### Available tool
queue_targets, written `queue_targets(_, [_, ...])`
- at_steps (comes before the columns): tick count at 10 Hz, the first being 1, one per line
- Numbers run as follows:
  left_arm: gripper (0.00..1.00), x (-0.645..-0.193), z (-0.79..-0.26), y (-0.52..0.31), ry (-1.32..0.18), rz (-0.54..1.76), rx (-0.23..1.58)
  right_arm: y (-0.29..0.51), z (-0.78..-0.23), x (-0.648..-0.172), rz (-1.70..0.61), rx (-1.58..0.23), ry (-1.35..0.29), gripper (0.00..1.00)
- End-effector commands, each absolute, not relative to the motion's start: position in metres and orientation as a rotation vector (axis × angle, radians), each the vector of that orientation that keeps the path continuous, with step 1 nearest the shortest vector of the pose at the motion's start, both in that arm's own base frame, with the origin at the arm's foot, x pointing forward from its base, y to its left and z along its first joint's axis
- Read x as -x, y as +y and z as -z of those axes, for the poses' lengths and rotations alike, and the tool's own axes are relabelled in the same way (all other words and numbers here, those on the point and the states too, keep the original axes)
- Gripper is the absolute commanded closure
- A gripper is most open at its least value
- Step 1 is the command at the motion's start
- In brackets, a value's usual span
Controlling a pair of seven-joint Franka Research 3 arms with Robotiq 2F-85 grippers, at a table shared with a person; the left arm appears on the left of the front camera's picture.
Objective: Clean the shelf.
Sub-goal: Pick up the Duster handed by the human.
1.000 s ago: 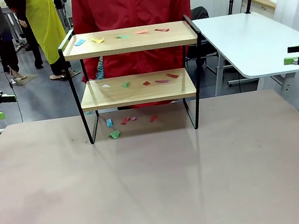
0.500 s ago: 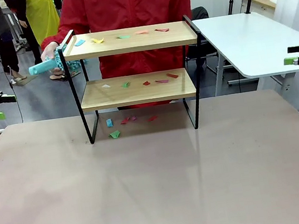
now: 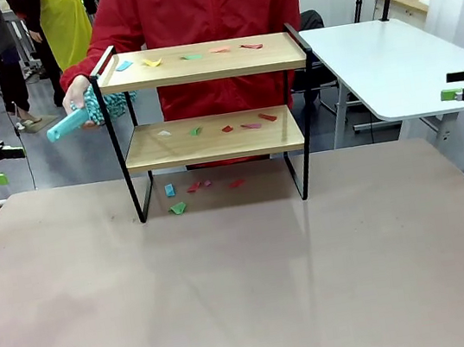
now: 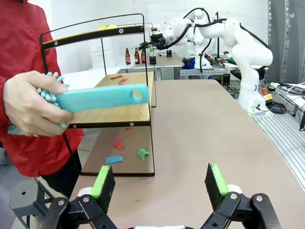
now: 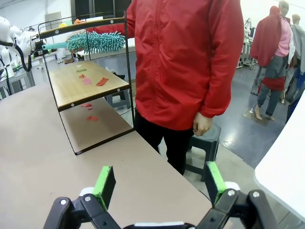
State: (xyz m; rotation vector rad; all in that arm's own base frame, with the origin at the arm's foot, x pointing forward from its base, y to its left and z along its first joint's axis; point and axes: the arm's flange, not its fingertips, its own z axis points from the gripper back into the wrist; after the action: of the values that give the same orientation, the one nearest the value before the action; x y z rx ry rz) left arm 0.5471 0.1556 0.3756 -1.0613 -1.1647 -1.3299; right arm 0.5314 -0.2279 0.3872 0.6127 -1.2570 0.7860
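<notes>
Shelf [image 3: 198,63] standing at table's [image 3: 250,293] 12 o'clock side, long axis running 9-to-3, open front facing 6. Paper scraps [image 3: 268,117] lying on boards and beneath. Front view showing person's hand [image 3: 76,94] at shelf's 9 end, clenching teal duster [image 3: 66,125]; right wrist view revealing fluffy head [image 5: 95,42]. Hanging spread wide, empty: left gripper [image 4: 159,179], right gripper [image 5: 157,183].

Front and wrist cameras, all toward shelf [image 3: 211,148]
</notes>
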Motion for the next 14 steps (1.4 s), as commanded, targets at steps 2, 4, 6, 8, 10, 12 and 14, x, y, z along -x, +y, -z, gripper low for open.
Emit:
queue_targets(2, [0.00,-0.547,-0.378,0.155,-1.163,1.336,1.056,-0.221,-0.395,-0.532,-0.765,-0.608,-1.252,0.00])
queue_targets(4, [0.00,-0.547,-0.378,0.155,-1.163,1.336,1.056,-0.221,-0.395,-0.532,-0.765,-0.608,-1.252,0.00])
queue_targets(6, [0.00,-0.547,-0.378,0.155,-1.163,1.336,1.056,-0.221,-0.395,-0.532,-0.765,-0.608,-1.252,0.00])
queue_targets(8, [0.00,-0.547,-0.378,0.155,-1.163,1.336,1.056,-0.221,-0.395,-0.532,-0.765,-0.608,-1.252,0.00])
queue_targets(10, [0.00,-0.547,-0.376,0.156,-1.165,1.330,1.061,-0.221,-0.395,-0.532,-0.765,-0.608,-1.252,0.00])
queue_targets(12, [0.00,-0.525,-0.429,0.149,-1.060,1.237,0.947,-0.221,-0.395,-0.532,-0.765,-0.608,-1.252,0.00])
queue_targets(14, [0.00,-0.507,-0.498,0.147,-0.944,1.163,0.854,-0.221,-0.395,-0.532,-0.765,-0.608,-1.252,0.00])
